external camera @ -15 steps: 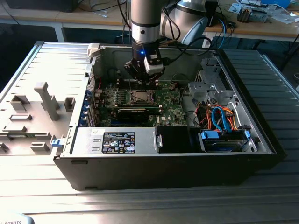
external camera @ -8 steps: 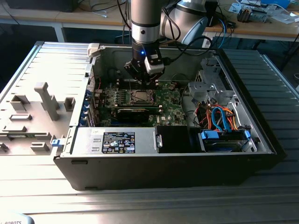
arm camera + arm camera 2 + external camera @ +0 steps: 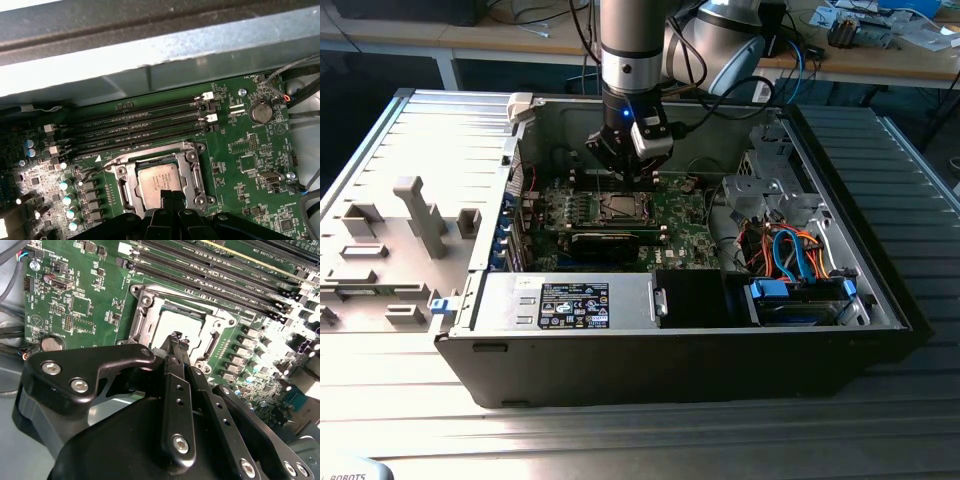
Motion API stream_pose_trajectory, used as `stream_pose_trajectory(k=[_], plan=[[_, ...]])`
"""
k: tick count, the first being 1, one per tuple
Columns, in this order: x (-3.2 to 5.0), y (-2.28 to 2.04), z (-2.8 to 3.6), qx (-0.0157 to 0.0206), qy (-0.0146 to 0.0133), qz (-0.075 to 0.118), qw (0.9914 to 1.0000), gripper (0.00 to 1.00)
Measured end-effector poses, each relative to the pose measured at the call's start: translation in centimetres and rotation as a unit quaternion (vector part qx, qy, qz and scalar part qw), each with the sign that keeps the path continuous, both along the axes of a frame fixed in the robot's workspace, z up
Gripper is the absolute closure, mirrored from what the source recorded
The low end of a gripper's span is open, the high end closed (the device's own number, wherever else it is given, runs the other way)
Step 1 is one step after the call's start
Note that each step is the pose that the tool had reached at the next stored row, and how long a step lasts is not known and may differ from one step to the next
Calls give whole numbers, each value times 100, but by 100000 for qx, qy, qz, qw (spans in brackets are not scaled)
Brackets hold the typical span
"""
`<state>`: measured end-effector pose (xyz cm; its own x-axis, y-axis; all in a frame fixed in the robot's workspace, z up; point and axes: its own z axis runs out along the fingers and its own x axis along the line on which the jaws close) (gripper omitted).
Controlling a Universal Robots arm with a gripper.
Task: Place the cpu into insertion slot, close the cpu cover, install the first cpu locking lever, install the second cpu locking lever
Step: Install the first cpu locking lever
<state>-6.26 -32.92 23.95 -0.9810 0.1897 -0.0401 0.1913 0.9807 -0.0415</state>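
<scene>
The cpu [image 3: 157, 179], a dull silver square chip, lies in the insertion slot [image 3: 620, 207] on the green board. The cpu cover [image 3: 193, 172], a silver frame plate, lies flat around the chip in both wrist views. A thin wire locking lever [image 3: 100, 165] angles out from one corner of the slot. My gripper [image 3: 176, 337] hangs just over the edge of the cpu [image 3: 175, 320], its black fingers pressed together with nothing seen between them. In the exterior view the gripper [image 3: 623, 172] sits low inside the case, right above the slot.
Long black memory slots [image 3: 140, 125] run beside the socket, with a coin battery [image 3: 261, 112] nearby. The case wall [image 3: 150, 55] rises close behind. A black card [image 3: 610, 240], a power supply [image 3: 580, 303] and coloured cables [image 3: 790, 250] crowd the case. A grey fixture plate [image 3: 390, 250] lies at the exterior view's left.
</scene>
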Motion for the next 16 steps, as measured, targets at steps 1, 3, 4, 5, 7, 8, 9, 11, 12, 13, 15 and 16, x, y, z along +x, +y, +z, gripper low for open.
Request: stream_pose_trajectory(k=[1,3,4,5,7,8,9,11,12,13,15,16], plan=[[0,0,0,-2,2,189,100000,89],[0,0,0,-2,1,812,99997,89],[0,0,0,-1,2,1130,99994,89],[0,0,0,-1,1,1402,99990,89],[0,0,0,-4,0,1734,99985,89],[0,0,0,-3,1,1877,99982,89],[0,0,0,-4,2,2055,99979,89],[0,0,0,-1,0,2338,99973,89],[0,0,0,-6,2,2511,99968,89],[0,0,0,-2,1,2752,99962,89],[0,0,0,-4,0,3333,99944,89],[0,0,0,-6,0,3568,99936,89]])
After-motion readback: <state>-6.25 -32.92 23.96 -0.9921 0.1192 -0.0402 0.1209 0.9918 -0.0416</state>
